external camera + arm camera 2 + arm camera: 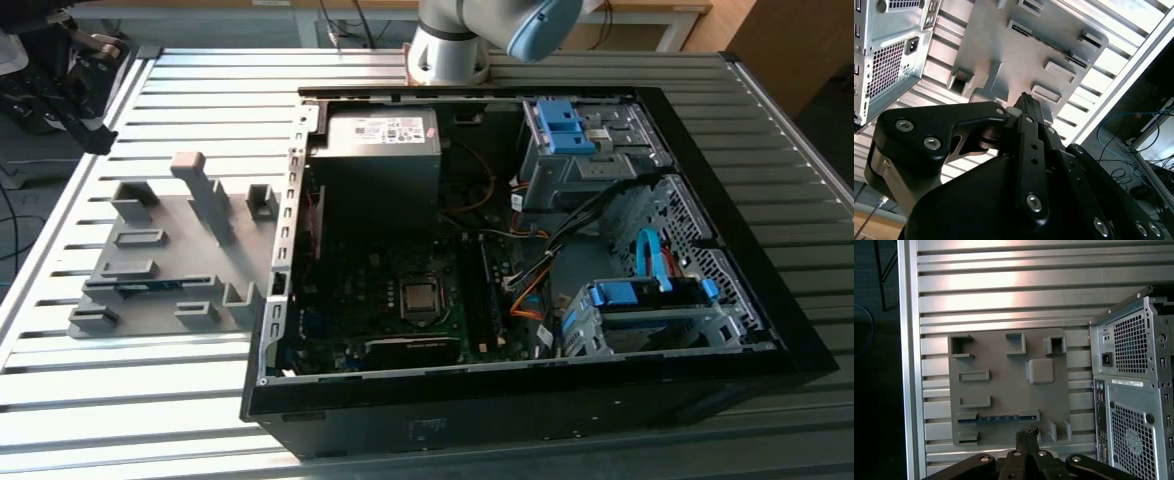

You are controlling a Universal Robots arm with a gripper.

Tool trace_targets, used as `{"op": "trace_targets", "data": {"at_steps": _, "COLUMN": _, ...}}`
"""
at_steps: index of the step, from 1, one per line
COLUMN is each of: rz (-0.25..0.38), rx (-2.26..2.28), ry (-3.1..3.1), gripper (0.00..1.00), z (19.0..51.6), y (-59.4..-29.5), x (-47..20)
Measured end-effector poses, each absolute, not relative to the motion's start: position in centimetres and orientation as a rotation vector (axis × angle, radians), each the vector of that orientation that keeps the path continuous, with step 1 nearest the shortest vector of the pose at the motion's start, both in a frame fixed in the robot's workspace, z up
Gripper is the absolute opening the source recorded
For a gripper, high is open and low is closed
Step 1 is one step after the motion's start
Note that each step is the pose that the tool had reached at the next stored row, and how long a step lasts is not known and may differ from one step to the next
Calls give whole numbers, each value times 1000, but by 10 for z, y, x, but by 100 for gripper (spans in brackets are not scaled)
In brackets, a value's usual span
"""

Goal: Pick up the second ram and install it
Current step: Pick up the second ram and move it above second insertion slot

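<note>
Second ram (999,418) stands on edge in a slot of the grey holder fixture (1004,380), just beyond the gripper (1026,433) tips and clear of them. Gripper fingers are pressed together, holding nothing. The stick should be light, stiff, thin and fragile. I'd take it by the long edges mid-length, off the chips and contacts. Further out to one side is the computer case (1134,405) rear. The white label (1127,383) there has print too small to read.
</note>
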State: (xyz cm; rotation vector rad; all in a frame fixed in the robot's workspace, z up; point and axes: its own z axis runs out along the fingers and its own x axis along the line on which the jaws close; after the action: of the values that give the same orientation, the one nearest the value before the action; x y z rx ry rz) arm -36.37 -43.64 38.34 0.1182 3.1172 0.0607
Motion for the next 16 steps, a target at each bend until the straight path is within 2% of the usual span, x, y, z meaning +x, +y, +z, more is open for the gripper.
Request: {"op": "trace_targets", "data": {"at_steps": 16, "rz": 62, "rx": -15, "ry": 3121, "gripper": 11, "z": 383, "y": -436, "x": -368}}
